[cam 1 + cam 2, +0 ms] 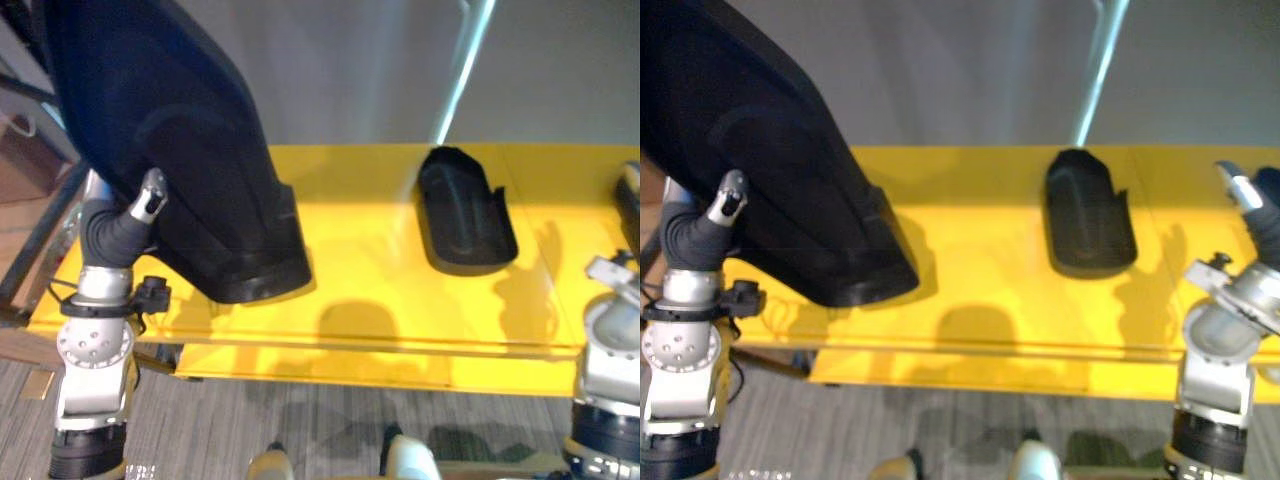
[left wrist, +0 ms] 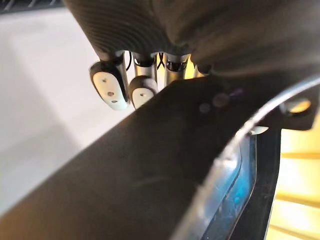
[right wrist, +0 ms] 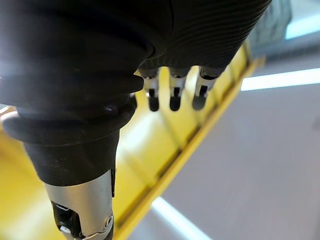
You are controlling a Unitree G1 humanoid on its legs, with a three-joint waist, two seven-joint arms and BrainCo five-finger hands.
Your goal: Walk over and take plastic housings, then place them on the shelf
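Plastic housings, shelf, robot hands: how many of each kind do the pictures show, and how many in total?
Black plastic housings: 2 (large housing, small housing)
Yellow shelf: 1
Robot hands: 2 (left robot hand, right robot hand)
Total: 5

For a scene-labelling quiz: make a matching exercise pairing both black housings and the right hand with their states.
1. large black housing
2. small black housing
3. right hand

A. lies free on the yellow shelf
B. open, empty, over the shelf's right end
C. gripped by the left hand, lower end at the shelf

Pairs: 1-C, 2-A, 3-B
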